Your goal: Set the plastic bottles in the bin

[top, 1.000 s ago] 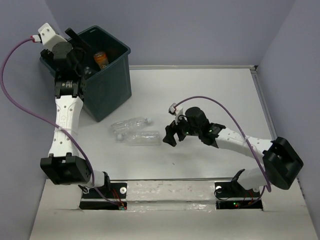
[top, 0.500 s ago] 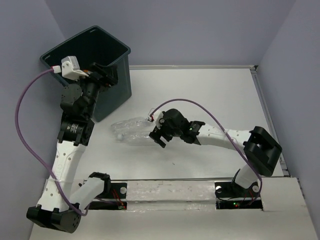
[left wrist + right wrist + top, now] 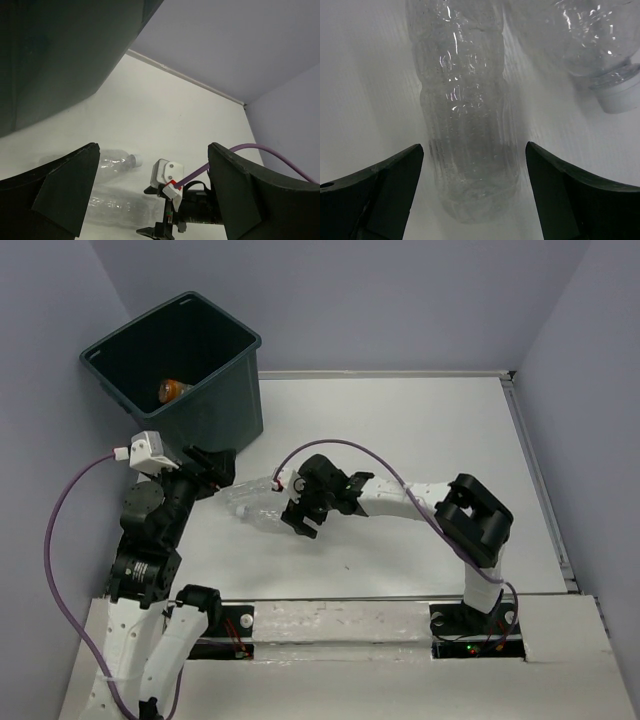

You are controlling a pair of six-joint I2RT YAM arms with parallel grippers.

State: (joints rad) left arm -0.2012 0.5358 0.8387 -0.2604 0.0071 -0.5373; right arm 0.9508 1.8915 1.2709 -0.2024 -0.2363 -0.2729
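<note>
Clear plastic: two crinkly bottles (image 3: 255,502) lie side by side on the bench (image 3: 420,440), near the bin (image 3: 215,420); an orange bottle (image 3: 170,390) lies inside it.
Right gripper (image 3: 472,150): fingers apart, straddling the nearer bottle (image 3: 465,110) close to its base, not closed on it.
Left gripper (image 3: 152,147): wide apart, empty, just beside the bin.
Handling: probably light, thin-walled and slick; a hard squeeze would dent it. The ribbed mid-body looks the surest hold.
Room: the farther bottle (image 3: 580,35) lies close alongside, leaving one finger little gap. The bench beyond is open. The bin's rim stands high, so a lift is needed.
</note>
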